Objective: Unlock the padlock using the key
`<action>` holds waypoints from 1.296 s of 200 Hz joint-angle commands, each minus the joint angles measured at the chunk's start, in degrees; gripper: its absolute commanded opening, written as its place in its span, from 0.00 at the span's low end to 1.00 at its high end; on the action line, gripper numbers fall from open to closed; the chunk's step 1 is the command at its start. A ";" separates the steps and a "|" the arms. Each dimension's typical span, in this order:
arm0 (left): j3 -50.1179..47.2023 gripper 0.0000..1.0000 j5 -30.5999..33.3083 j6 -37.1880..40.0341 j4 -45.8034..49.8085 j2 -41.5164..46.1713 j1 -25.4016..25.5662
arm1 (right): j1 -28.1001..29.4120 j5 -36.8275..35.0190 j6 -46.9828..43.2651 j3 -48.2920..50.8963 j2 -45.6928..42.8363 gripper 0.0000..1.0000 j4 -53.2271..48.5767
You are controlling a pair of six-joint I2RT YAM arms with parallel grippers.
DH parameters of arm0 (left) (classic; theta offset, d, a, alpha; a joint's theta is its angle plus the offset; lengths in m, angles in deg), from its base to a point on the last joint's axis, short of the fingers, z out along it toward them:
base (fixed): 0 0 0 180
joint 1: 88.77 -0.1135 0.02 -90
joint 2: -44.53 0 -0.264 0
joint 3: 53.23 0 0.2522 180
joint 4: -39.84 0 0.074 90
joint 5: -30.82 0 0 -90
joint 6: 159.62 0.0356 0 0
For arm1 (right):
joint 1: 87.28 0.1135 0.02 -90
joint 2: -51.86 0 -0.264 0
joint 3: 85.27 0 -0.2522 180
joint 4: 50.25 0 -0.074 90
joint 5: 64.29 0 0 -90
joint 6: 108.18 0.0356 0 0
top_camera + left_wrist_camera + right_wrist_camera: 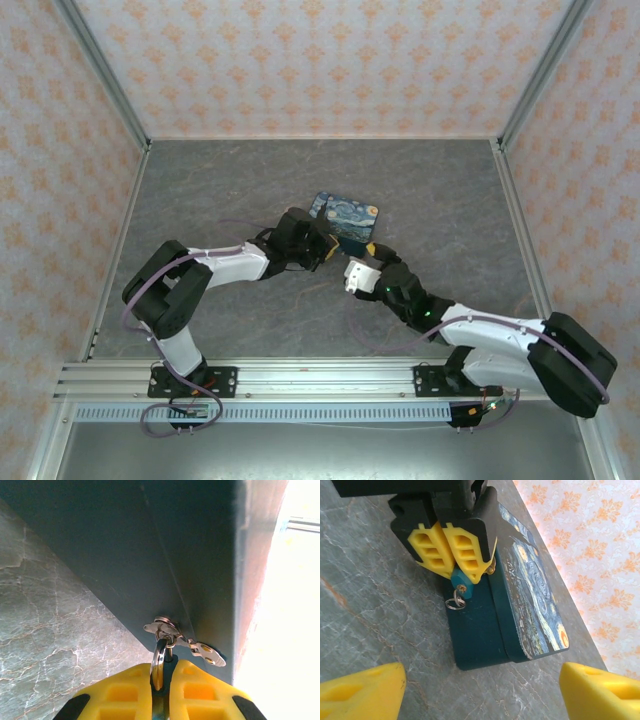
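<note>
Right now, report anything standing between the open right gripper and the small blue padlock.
Nothing visible does. The right gripper faces the small blue padlock across bare grey table; the left gripper, shut on it, covers its upper part, leaving the lower end exposed.

Dark-blue box with starry-night lid, flat on grey marble table, near centre. Orange-patterned walls on three sides. Metal rail along near edge.
</note>
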 commanded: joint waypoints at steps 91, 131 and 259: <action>2.25 0.00 -0.63 0.05 -1.66 1.27 1.12 | 0.36 0.14 0.96 -4.32 12.75 0.58 10.06; 2.28 0.00 -0.56 -0.02 -1.58 1.15 1.19 | 0.36 0.76 1.06 -6.13 16.64 0.50 11.70; 2.25 0.00 -0.92 -0.01 -1.47 1.11 1.37 | 0.18 0.30 1.79 -6.78 20.74 0.35 15.14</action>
